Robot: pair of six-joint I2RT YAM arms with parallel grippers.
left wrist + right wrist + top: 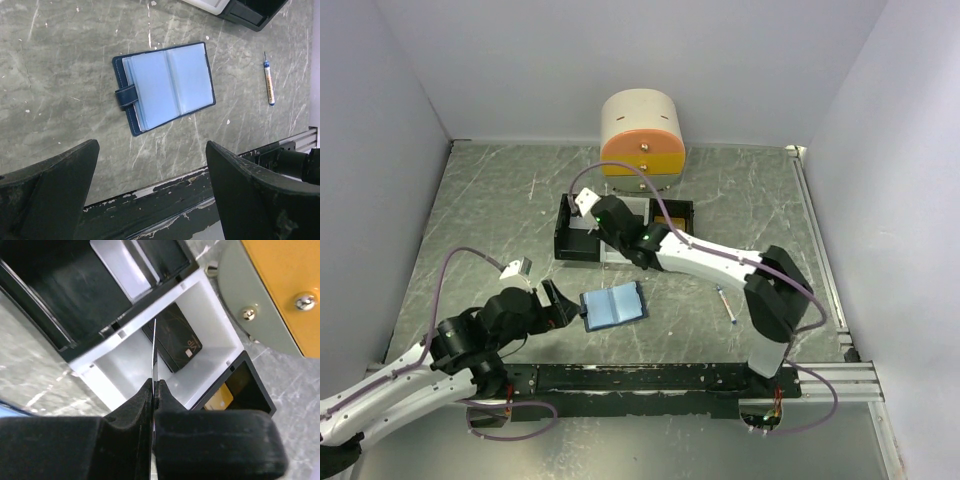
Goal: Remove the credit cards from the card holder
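Observation:
The card holder lies open on the table, light blue inside with a dark edge and clasp tab; in the left wrist view its pockets look empty. My left gripper is open and empty just left of it; in its own view the wallet lies ahead of the fingers. My right gripper is shut on a thin card seen edge-on, held over the white middle compartment of the tray. A black card lies in that compartment. A tan-gold card lies in the black compartment beside it.
The black-and-white tray stands behind the wallet, with my right gripper above it. A cream and orange drawer unit stands at the back. A thin white pen lies right of the wallet. A dark rail runs along the near edge.

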